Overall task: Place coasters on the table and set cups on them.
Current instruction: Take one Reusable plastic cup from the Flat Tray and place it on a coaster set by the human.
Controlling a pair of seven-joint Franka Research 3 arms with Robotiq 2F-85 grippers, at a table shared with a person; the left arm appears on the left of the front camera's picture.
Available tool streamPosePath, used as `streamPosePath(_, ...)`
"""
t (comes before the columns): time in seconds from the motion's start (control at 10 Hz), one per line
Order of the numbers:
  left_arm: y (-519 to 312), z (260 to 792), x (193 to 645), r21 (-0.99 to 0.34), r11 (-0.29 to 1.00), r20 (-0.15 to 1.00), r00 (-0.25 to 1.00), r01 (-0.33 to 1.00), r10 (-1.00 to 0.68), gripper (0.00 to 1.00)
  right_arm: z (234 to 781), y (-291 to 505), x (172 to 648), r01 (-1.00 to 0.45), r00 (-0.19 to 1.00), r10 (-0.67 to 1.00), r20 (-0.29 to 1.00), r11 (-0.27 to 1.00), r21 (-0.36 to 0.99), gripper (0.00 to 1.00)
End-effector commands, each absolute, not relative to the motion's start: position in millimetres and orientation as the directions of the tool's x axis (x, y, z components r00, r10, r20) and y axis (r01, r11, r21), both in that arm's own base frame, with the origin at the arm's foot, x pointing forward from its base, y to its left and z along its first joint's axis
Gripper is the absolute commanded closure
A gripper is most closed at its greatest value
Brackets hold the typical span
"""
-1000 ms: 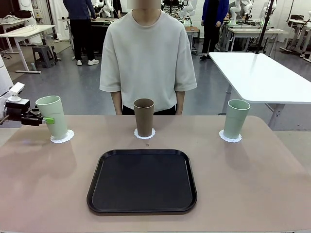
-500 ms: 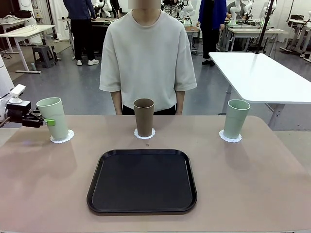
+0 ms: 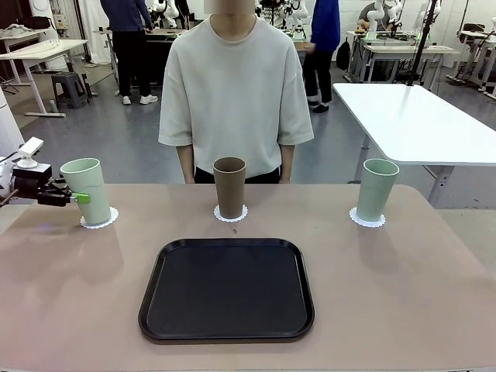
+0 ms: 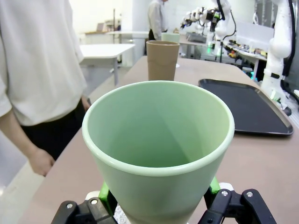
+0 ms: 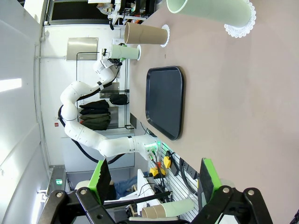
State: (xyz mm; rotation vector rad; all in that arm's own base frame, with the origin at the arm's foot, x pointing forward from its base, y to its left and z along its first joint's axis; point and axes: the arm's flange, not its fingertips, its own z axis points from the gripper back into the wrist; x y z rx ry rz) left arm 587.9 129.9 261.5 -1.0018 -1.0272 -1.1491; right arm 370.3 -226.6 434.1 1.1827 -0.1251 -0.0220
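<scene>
A pale mint cup (image 3: 87, 191) stands on a white coaster (image 3: 99, 218) at the far left of the table (image 3: 403, 294), leaning slightly. My left gripper (image 3: 80, 198) is shut on its lower half; in the left wrist view the green pads (image 4: 104, 193) press both sides of that cup (image 4: 159, 140). The brown cup (image 3: 229, 187) sits on its coaster (image 3: 231, 215) in front of the person. A second mint cup (image 3: 377, 189) stands on a coaster (image 3: 366, 220) at the right. My right gripper (image 5: 154, 186) is open and holds nothing, well back from that cup (image 5: 210, 11).
A black rounded-square tray (image 3: 226, 288) lies bare in the middle of the table's near half. The person stands at the far edge with arms hanging down. A white table (image 3: 418, 116) stands behind at the right.
My left gripper has barely moved with the mint cup, its base still on the left coaster. The other cups have not moved.
</scene>
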Motion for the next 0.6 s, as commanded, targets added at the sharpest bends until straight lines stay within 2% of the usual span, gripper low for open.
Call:
streamPosePath(0.0,126.0,256.9,588.9,-0.067,0.116,0.967,0.093,0.991,-0.236,0.13,434.3,-224.1,366.0,-0.053,0.993,-0.082,0.090,0.373,0.926,0.00)
streamPosePath(0.5,124.9,253.1,589.5,-0.049,0.109,0.963,0.076,0.993,-0.257,0.13,434.3,-224.1,366.0,-0.053,0.993,-0.082,0.090,0.373,0.926,0.00)
